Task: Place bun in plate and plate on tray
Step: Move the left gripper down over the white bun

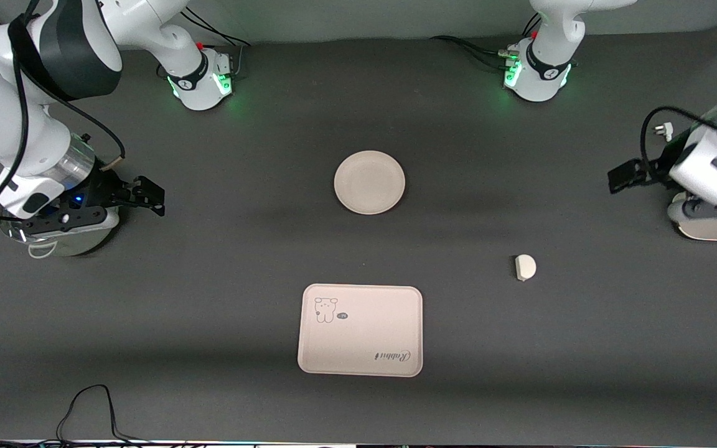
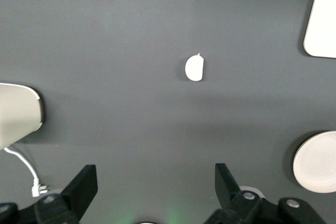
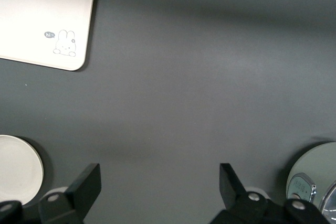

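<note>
Nothing picked up yet: both my grippers wait open and empty at the counter's two ends.

Nearest the front camera, low in the frame's centre, lies the tray (image 1: 360,330), bare. A little higher and toward my left arm's end sits the bun (image 1: 525,267), alone on the counter (image 1: 209,280), flat-cut side facing the middle. Higher still, at mid-frame, rests the plate (image 1: 370,182), also bare. My left gripper (image 1: 621,176) hangs at the frame's right edge, jaws spread; in its wrist view the bun lies between and ahead of the fingers. My right gripper (image 1: 150,198) waits at the frame's left, jaws likewise apart. I judge the first step is in hand: my left arm should descend over the bun, straddle it and close gently, then carry it to the plate.
</note>
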`<state>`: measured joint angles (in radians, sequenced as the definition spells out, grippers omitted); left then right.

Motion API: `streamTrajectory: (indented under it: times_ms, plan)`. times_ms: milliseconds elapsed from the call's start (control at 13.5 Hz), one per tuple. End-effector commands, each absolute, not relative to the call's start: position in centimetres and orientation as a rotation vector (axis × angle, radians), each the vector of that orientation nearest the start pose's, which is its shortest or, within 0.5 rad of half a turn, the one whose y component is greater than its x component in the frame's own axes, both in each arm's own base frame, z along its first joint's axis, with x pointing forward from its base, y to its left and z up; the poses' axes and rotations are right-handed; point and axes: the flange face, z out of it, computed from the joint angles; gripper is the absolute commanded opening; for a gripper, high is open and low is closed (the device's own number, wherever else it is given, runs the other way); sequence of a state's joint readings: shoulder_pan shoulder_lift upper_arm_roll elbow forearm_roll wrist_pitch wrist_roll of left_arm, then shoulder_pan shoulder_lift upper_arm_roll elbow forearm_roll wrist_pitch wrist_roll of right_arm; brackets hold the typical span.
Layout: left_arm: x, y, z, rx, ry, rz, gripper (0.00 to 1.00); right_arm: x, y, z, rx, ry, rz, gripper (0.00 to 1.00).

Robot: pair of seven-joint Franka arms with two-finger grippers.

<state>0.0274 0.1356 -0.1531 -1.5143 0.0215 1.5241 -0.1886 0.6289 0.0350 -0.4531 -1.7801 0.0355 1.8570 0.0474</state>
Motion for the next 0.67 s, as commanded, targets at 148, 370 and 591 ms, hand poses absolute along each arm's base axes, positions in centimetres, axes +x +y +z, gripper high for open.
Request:
streamTrajectory:
  times_ms: [148,370,591]
  plan:
    - [62.7,-10.9,52.3,-3.060,-0.123,0.183,1.00,56.8,10.2,53.0,-3.096,-0.185,-0.020,1.00]
    - [62.8,-11.1,48.9,-3.058,-0.109,0.228,1.00,56.6,9.4,53.1,-3.098,-0.175,0.008,1.00]
    - [62.8,-10.9,43.2,-3.055,-0.092,0.269,1.00,55.5,9.5,54.1,-3.111,-0.208,0.054,1.00]
